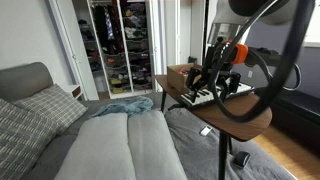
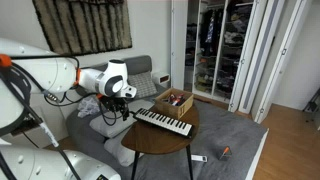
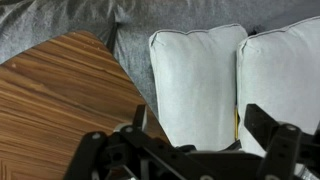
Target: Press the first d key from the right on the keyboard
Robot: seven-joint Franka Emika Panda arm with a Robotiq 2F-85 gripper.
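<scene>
One slim keyboard [image 2: 165, 122] lies flat on the round wooden table [image 2: 158, 147]. Its long axis slants across the top, each end reaching close to the rim. The white key fronts face the bare half of the wood, and the dark back edge runs along the cardboard box [image 2: 172, 101] just behind it. That bare wood in front of the keys is the open room on the tabletop.

Out at the keyboard's end nearest the arm, the gripper [image 2: 124, 103] hangs by the table's rim, apart from the keys. The wrist view shows the table's curved edge at left and two pale cushions [image 3: 195, 75] below, with the keyboard out of that picture. The dark fingers [image 3: 265, 125] stand spread wide, gripping nothing. A grey bed [image 1: 120, 140] lies close alongside the table.
</scene>
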